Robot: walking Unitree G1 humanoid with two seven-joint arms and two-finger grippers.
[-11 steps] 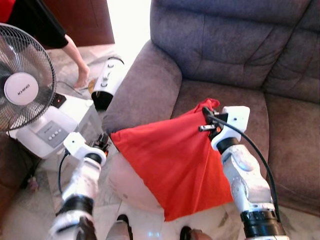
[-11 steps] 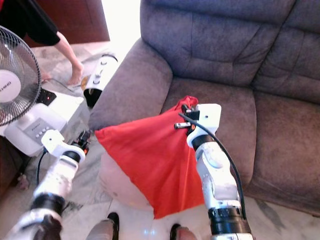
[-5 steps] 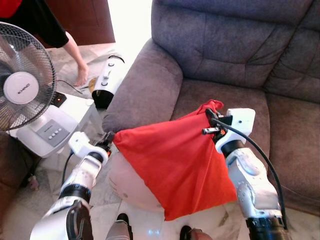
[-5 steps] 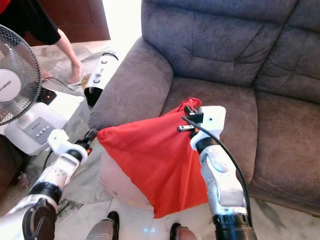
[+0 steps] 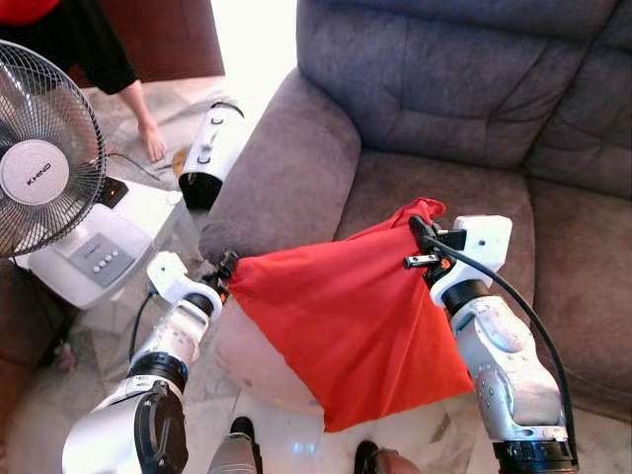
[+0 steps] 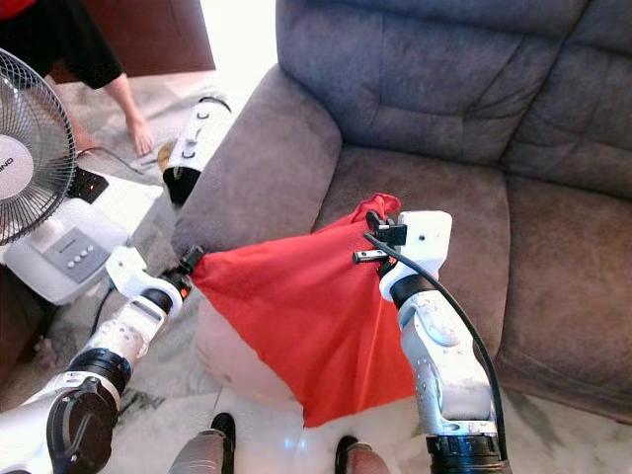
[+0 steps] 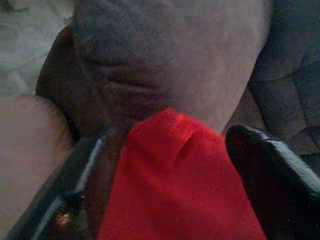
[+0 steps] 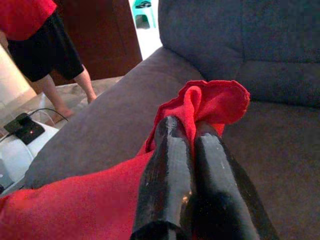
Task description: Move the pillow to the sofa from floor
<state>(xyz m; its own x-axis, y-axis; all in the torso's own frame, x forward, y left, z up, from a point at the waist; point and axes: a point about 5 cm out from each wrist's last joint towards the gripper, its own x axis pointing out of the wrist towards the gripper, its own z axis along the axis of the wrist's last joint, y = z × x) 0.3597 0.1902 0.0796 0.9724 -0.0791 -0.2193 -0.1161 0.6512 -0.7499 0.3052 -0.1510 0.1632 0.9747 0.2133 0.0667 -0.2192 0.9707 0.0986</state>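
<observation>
Raised slightly, pillow [image 5: 346,326] corner pinched by one end effector: right [image 8: 192,132].

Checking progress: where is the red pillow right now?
The red pillow hangs in front of the sofa, between the left claw and the right claw, beside the armrest.

Head eyes look down on the sofa [image 5: 444,118] — wrist views close on it.

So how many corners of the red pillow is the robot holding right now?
1. The left hand is open around the pillow's corner nearest the sofa armrest, and the right hand is clamped on the bunched corner over the seat cushion. The other corners hang free.
</observation>
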